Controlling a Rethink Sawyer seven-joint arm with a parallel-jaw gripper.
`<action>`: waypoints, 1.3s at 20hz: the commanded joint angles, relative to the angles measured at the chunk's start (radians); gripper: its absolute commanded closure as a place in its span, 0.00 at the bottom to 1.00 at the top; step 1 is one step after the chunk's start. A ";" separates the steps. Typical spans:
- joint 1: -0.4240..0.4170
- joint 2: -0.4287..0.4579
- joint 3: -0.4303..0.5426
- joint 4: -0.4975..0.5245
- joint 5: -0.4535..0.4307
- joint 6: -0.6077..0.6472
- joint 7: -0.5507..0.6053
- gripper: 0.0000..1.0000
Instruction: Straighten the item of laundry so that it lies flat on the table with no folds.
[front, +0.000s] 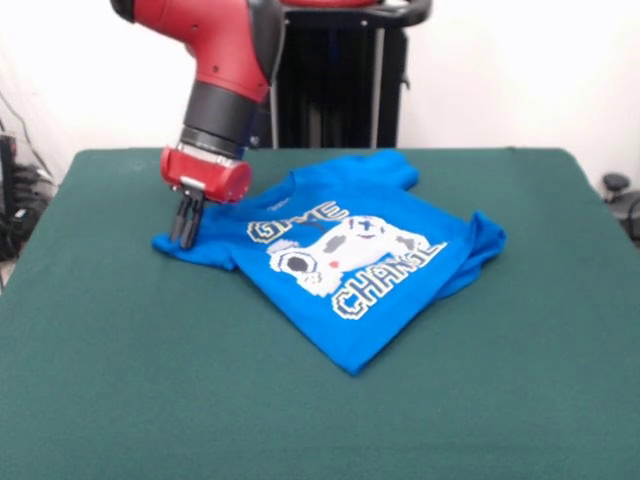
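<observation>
The item of laundry, a bright blue T-shirt, lies print side up and turned at an angle on the middle of the dark green table. Its white-grey controller print and pixel lettering show. One sleeve points to the far side, and the cloth at the right edge is bunched and folded over. My gripper comes down from the red arm onto the shirt's left sleeve. Its black fingers stand close together, shut, with their tips pinching the cloth at that sleeve's corner.
The green table stretches well beyond the shirt on every side but the far one. Behind its far edge stands a black pedestal. Dark equipment and cables sit off the table's left edge, and another dark object is off its right edge.
</observation>
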 joint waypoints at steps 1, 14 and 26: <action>0.028 -0.017 -0.010 -0.019 -0.004 0.063 -0.013 1.00; -0.056 -0.130 0.126 0.026 -0.156 0.138 0.090 0.00; -0.255 -0.489 0.506 0.238 -0.273 0.435 0.130 0.00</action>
